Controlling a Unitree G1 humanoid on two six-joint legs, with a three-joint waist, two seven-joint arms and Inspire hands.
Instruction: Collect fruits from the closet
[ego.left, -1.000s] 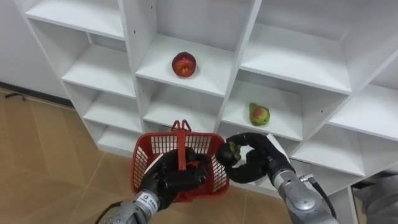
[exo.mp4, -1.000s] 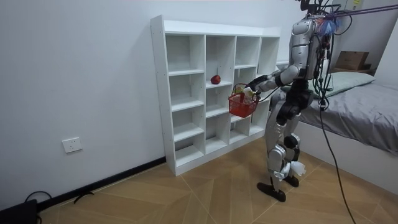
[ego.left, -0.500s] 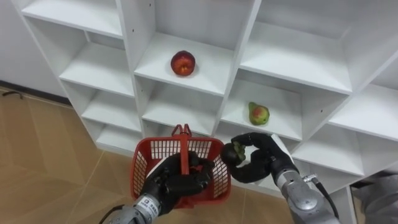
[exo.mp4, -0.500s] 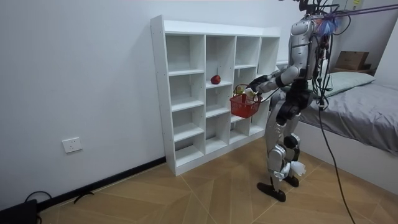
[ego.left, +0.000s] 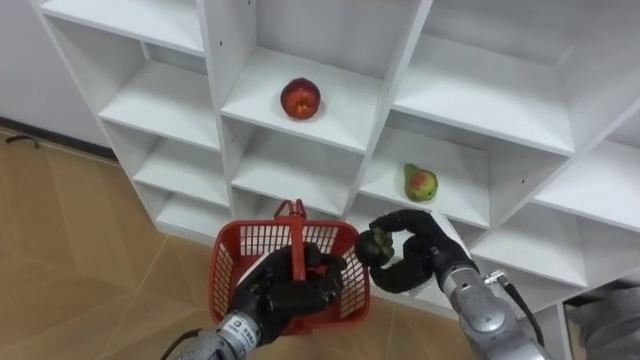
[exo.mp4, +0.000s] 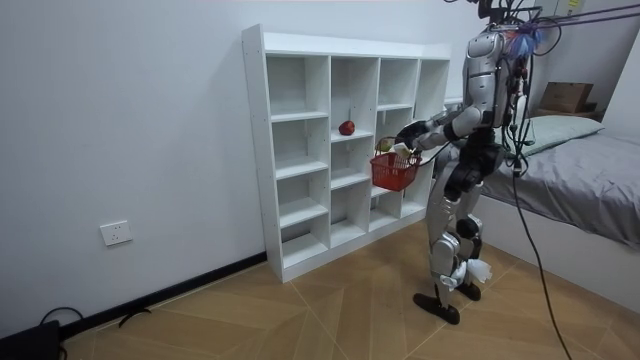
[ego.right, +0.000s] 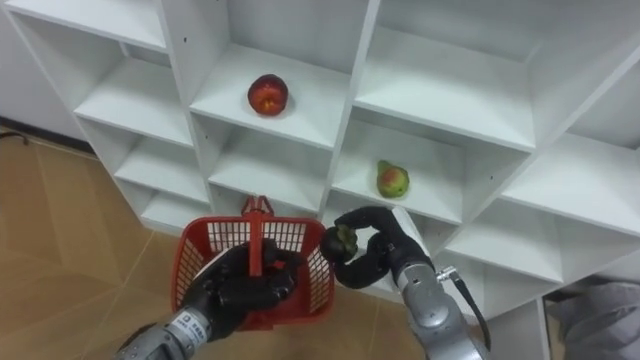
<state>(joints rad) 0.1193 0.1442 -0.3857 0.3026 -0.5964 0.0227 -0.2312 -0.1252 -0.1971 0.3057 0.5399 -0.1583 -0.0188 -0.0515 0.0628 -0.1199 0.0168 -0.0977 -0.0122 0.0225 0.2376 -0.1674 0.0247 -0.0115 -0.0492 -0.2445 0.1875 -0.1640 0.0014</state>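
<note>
Before white closet (ego.left: 480, 95) on wood floor (ego.left: 70, 240) | left hand (ego.left: 285, 295) clenched on red basket (ego.left: 262, 238) handle | right hand (ego.left: 418, 252) grasps dark fruit (ego.left: 375, 243), possibly mangosteen, at basket's 3 o'clock

Bright, even light, perhaps from overhead.

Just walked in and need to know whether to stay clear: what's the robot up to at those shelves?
The robot stands at the white shelf unit collecting fruit. Its left hand grips the handle of a red basket held before the shelves. Its right hand is curled round a small dark fruit beside the basket's right rim, not yet dropped in. A red fruit and a pear sit on the shelves, in separate compartments.
</note>
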